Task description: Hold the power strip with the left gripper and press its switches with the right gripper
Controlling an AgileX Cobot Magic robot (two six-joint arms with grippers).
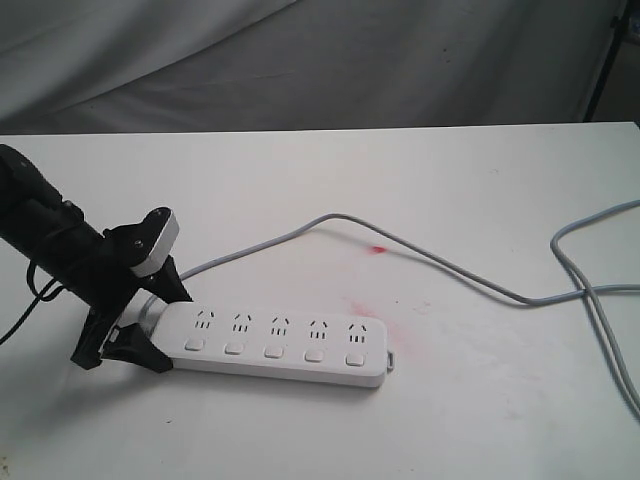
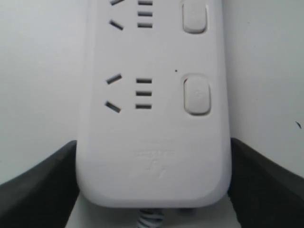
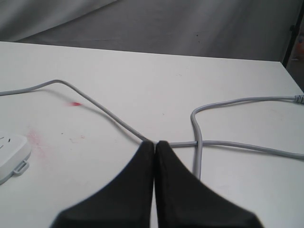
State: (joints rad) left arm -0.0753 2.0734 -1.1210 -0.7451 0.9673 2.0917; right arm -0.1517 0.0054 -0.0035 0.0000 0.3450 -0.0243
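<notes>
**Reader:** (a) At the left, what is shown?

**Robot:** My left gripper [image 1: 160, 322], jaws spread wide. One of its fingers [image 2: 38, 190] lies along each long side of the power strip [image 1: 275, 340], at the end where the cord comes out. They appear to meet the plastic. Whether they clamp it, I cannot tell.

**Reader:** (b) And the strip itself?

**Robot:** It lies flat on the white table [image 1: 450, 420], left of centre, with its sockets facing up. The switches [image 1: 273, 351] form one row of five, one below each socket group. None is touched.

**Reader:** (c) Further right?

**Robot:** A pink smear [image 1: 370, 312] lies just beyond the strip's free end, and a small red spot [image 1: 378, 248] beside the grey cord [image 1: 330, 218]. The cord arcs away from the gripped end, runs right across the table and crosses itself near the right edge.

**Reader:** (d) The right side?

**Robot:** My right gripper [image 3: 155, 142] appears only in its own wrist view. Its fingers are pressed together and hold nothing. It is well apart from the strip, with the cord's crossing ahead of the tips.
</notes>
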